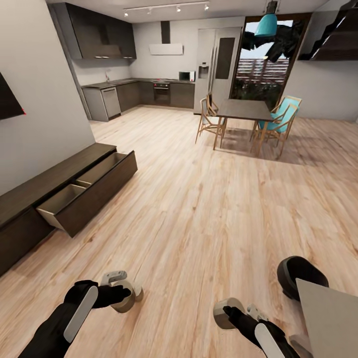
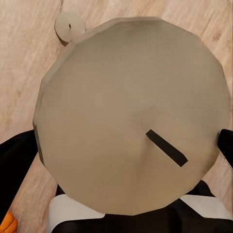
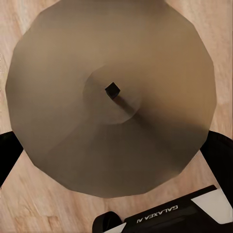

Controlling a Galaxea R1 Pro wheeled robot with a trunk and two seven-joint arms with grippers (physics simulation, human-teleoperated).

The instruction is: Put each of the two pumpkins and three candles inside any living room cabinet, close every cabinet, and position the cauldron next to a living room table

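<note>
In the head view my left gripper (image 1: 121, 294) is low over the wood floor, shut on a fat beige candle (image 1: 124, 297). In the left wrist view that candle's (image 2: 131, 116) round top and black wick sit between my dark fingers (image 2: 14, 165). A smaller candle (image 2: 69, 25) stands on the floor just beyond it. My right gripper (image 1: 229, 312) is shut on a second beige candle (image 1: 223, 312), whose top (image 3: 111, 92) faces the right wrist camera. The dark-brown cabinet (image 1: 59, 174) runs along the left wall with a wide drawer (image 1: 94, 191) pulled out, pale inside. The black cauldron (image 1: 298, 273) stands at the grey table's corner (image 1: 330, 318).
A dining table (image 1: 246, 109) with wooden chairs stands far ahead to the right. The kitchen units (image 1: 134, 92) line the back wall. Open wood floor (image 1: 199, 209) lies between me and the cabinet. An orange sliver (image 2: 7, 224) shows at the edge of the left wrist view.
</note>
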